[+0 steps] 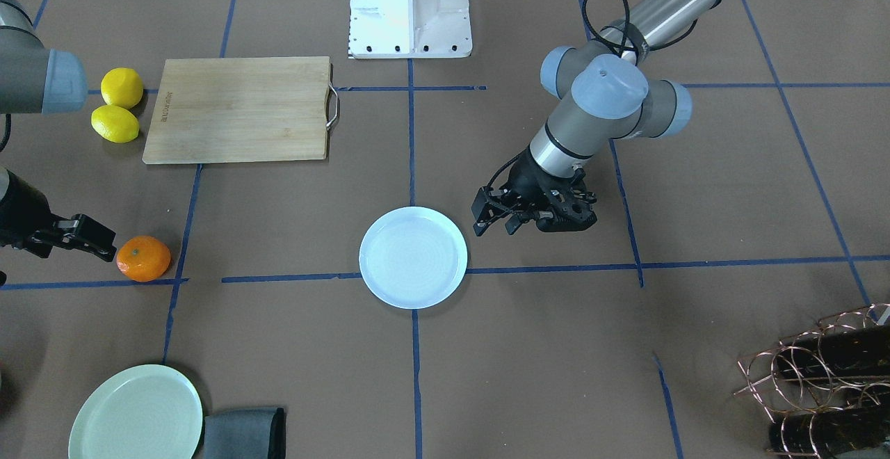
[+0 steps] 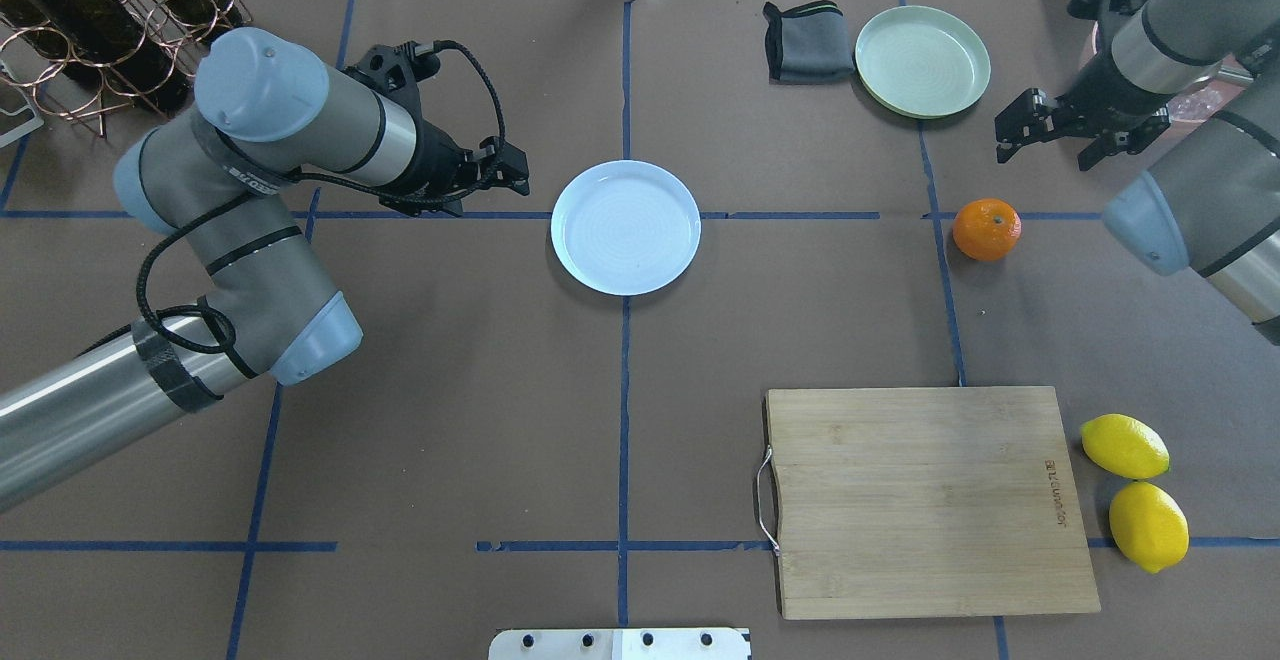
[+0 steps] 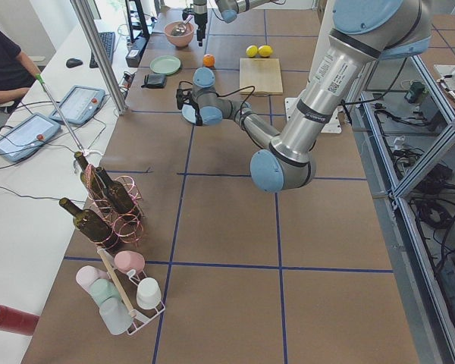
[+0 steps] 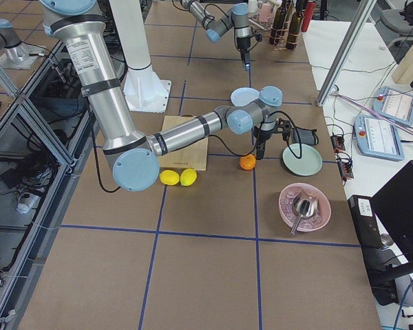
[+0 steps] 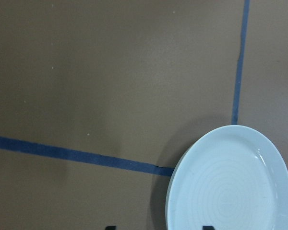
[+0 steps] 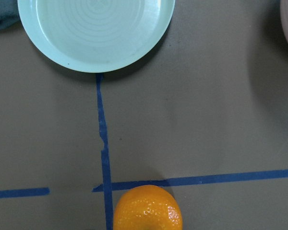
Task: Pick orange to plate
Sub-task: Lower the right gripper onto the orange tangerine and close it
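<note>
Nothing grabbed yet: right gripper (image 2: 1045,145) is held near the orange (image 2: 986,229), jaws seemingly spread; lowering and clamping are needed.

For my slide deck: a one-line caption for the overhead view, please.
Right claw open just beyond the orange; plate empty at mid-table, left claw open beside it.

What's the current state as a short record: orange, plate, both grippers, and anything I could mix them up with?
orange: on the table, not held
plate: empty, at the table's middle
right gripper: open, near the orange, holding nothing
left gripper: open, beside the plate, holding nothing
lookalikes: green plate; two lemons beside the cutting board
status: orange not yet on the plate
</note>
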Robot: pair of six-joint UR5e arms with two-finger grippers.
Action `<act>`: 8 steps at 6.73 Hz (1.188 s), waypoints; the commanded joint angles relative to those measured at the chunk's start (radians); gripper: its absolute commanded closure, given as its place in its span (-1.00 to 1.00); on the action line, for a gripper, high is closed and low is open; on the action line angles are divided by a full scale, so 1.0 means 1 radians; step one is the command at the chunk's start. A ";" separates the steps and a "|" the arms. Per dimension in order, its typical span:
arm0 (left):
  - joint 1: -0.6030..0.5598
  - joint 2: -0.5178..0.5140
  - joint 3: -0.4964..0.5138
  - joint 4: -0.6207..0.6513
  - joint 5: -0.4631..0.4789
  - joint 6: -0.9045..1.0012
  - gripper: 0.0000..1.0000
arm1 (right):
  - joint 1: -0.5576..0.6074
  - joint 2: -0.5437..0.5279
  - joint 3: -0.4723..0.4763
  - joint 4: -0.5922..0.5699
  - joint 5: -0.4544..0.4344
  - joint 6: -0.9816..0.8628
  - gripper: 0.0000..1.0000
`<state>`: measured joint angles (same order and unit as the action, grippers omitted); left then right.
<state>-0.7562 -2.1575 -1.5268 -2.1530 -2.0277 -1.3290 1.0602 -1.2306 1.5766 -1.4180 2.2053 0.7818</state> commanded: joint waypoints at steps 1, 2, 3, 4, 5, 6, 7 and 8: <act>-0.029 0.004 -0.032 0.053 -0.005 0.074 -1.00 | -0.063 -0.010 -0.046 0.074 -0.067 0.022 -1.00; -0.034 0.004 -0.033 0.054 -0.006 0.074 -1.00 | -0.089 -0.013 -0.056 0.074 -0.094 0.022 -1.00; -0.034 0.002 -0.035 0.053 -0.006 0.074 -1.00 | -0.104 -0.010 -0.058 0.076 -0.096 0.023 -1.00; -0.035 0.004 -0.039 0.053 -0.006 0.074 -1.00 | -0.120 -0.003 -0.066 0.079 -0.098 0.020 -1.00; -0.044 0.004 -0.041 0.054 -0.006 0.074 -1.00 | -0.123 0.002 -0.064 0.079 -0.098 0.020 -1.00; -0.046 0.005 -0.041 0.053 -0.006 0.074 -1.00 | -0.131 -0.007 -0.066 0.079 -0.099 0.016 -1.00; -0.046 0.007 -0.041 0.053 -0.006 0.074 -1.00 | -0.137 -0.010 -0.067 0.079 -0.101 0.014 -1.00; -0.046 0.007 -0.041 0.053 -0.006 0.074 -1.00 | -0.147 -0.009 -0.088 0.079 -0.123 0.013 -1.00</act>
<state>-0.8017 -2.1513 -1.5676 -2.0999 -2.0341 -1.2548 0.9230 -1.2390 1.5039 -1.3392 2.0986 0.7965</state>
